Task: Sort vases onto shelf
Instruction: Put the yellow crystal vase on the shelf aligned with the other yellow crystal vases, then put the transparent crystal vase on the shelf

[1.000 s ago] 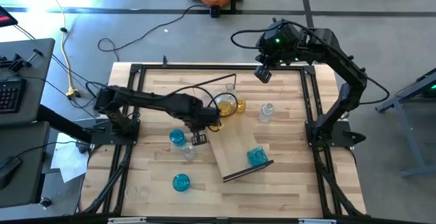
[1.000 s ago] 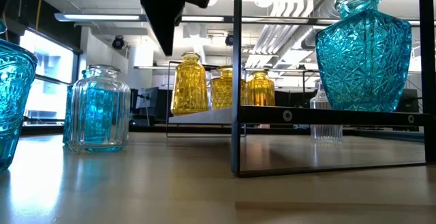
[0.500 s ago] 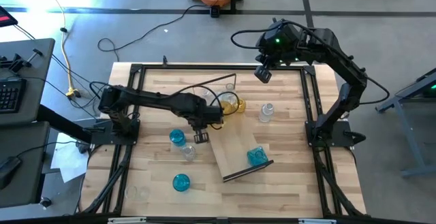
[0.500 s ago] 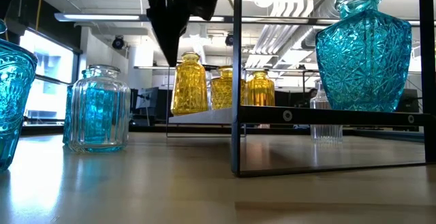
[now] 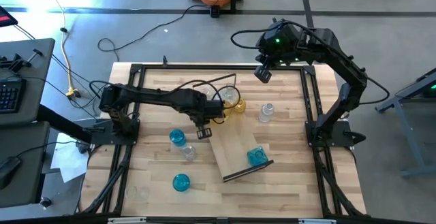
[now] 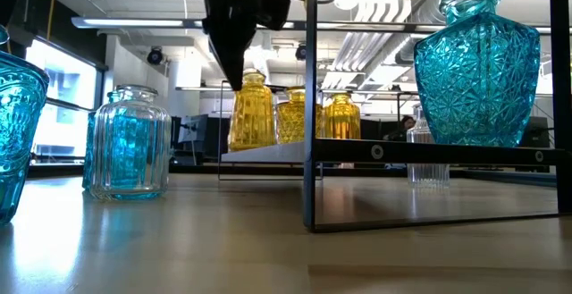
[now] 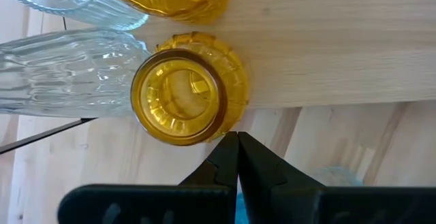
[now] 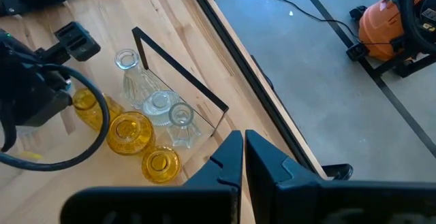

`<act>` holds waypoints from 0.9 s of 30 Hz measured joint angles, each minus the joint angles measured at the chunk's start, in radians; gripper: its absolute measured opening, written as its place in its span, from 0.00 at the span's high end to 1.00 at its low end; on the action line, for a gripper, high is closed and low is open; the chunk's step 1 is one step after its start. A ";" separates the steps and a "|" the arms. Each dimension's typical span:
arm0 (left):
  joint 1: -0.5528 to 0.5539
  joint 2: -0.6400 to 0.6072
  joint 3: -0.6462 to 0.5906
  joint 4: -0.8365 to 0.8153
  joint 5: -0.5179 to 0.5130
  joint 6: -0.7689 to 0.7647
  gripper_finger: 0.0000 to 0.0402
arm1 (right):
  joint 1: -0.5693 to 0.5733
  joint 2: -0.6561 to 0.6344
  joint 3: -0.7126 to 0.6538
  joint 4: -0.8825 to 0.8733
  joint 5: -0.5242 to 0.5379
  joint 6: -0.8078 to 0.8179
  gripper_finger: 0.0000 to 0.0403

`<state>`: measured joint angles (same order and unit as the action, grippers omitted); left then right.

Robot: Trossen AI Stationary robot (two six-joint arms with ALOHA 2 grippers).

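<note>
The shelf (image 5: 235, 142), a light-wood plank with dark end frames, lies slantwise on the table. On it stand three amber vases (image 5: 231, 103), clear vases (image 8: 158, 105) at its far end and a blue vase (image 5: 256, 156) at its near end. My left gripper (image 5: 204, 133) is shut and points down, just off the shelf's left edge. Its tips (image 7: 237, 142) hang beside an amber vase (image 7: 187, 98) at the shelf's edge, touching it. My right gripper (image 5: 263, 74) is shut, raised over the table's far right.
Loose on the table stand two blue vases (image 5: 177, 137) (image 5: 180, 182), a clear one (image 5: 188, 152) between them, another clear one (image 5: 266, 112) right of the shelf, and one (image 5: 136, 192) at the near left. A dark frame (image 5: 126, 135) rims the table.
My left gripper, shut throughout, has moved toward the table's right and far edges and sunk a little, coming up beside the amber vases at the shelf's left edge. The amber vase at that edge has been nudged a little further onto the shelf.
</note>
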<state>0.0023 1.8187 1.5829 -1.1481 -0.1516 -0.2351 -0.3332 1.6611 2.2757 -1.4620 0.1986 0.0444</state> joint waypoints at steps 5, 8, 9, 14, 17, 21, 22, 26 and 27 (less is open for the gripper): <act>0.005 0.000 0.000 0.001 0.000 0.003 1.00 | 0.000 0.000 0.000 0.000 0.000 0.000 1.00; 0.005 0.000 0.000 0.001 0.000 0.003 1.00 | 0.000 0.000 0.000 0.000 0.000 0.000 1.00; 0.006 0.000 0.000 0.001 -0.004 0.003 1.00 | 0.000 0.000 0.000 0.000 0.000 0.000 1.00; 0.014 0.000 0.000 0.001 -0.018 0.002 1.00 | 0.000 0.000 0.000 0.000 0.000 0.000 1.00; 0.024 0.000 0.000 0.001 -0.039 0.003 1.00 | 0.000 0.000 0.000 0.000 0.000 0.000 1.00; 0.032 0.000 0.000 0.000 -0.039 0.002 1.00 | 0.000 0.000 0.000 0.000 0.000 0.002 1.00; 0.032 0.000 0.000 0.000 -0.039 0.002 1.00 | 0.000 0.000 0.000 0.000 0.000 0.002 1.00; 0.029 0.000 0.000 -0.011 -0.011 -0.016 1.00 | 0.000 0.000 0.000 -0.001 0.000 0.003 1.00; 0.024 0.000 0.000 -0.020 -0.002 -0.024 1.00 | 0.000 0.000 0.000 -0.001 -0.001 0.003 1.00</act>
<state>0.0263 1.8187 1.5829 -1.1683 -0.1541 -0.2586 -0.3332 1.6611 2.2757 -1.4628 0.1975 0.0471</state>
